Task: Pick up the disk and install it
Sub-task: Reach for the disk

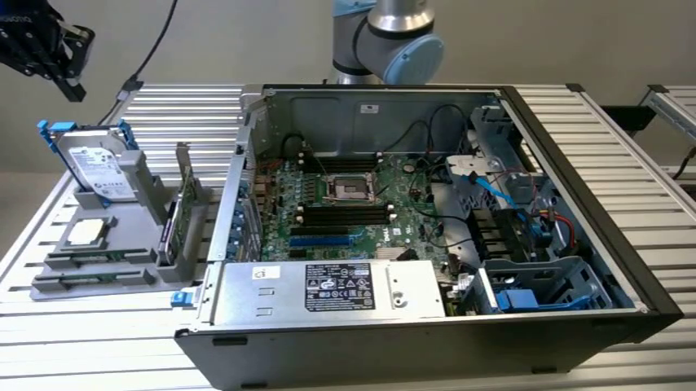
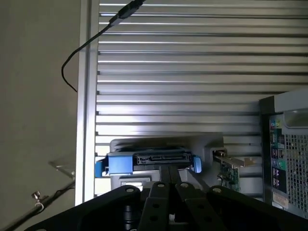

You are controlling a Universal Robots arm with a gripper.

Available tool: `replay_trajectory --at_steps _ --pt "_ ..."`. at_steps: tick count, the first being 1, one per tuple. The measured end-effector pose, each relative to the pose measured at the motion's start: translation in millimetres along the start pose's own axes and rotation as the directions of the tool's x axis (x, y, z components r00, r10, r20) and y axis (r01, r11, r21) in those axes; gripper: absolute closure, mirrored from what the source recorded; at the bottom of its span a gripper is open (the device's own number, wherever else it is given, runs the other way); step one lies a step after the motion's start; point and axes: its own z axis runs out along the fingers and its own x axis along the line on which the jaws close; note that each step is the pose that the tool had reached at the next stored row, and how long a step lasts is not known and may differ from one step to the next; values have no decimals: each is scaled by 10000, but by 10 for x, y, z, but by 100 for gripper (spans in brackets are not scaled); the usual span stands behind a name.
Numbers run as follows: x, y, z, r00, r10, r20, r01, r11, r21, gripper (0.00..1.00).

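Note:
The disk (image 1: 100, 169) stands upright in a grey holder (image 1: 109, 244) at the exterior view's left: silver-grey metal, white label, blue carrier frame. In the wrist view I look down on the disk's top edge (image 2: 147, 160) with its connector and blue frame ends. My gripper (image 1: 68, 80) hangs in the air above the disk, well apart from it. Its black fingers (image 2: 159, 192) are pressed together, shut on nothing, and point down at the disk.
An open computer case (image 1: 435, 212) with motherboard, cables and a blue-edged drive bay (image 1: 544, 289) fills the middle of the slatted aluminium table (image 1: 609, 138). In the holder, a thin upright card (image 1: 185, 195) stands beside the disk and a small square chip (image 1: 90, 230) lies flat. A black cable (image 2: 82, 48) runs over the table edge.

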Motion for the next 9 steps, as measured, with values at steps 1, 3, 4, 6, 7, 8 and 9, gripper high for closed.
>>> replay_trajectory --at_steps 1,3,4,6,7,8,9 --pt "25 2 2 10000 -4 -2 4 10000 -8 89" --pt "71 7 5 10000 -18 -6 18 10000 -11 89" --pt "94 10 7 10000 -23 -11 23 10000 -12 89" --pt "139 25 9 10000 -36 -23 35 10000 -11 89" --pt "159 32 11 10000 -44 -26 44 10000 -12 89" --pt "178 39 13 10000 -57 -30 57 10000 -12 89" --pt "197 45 15 10000 -72 -34 72 10000 -10 89"
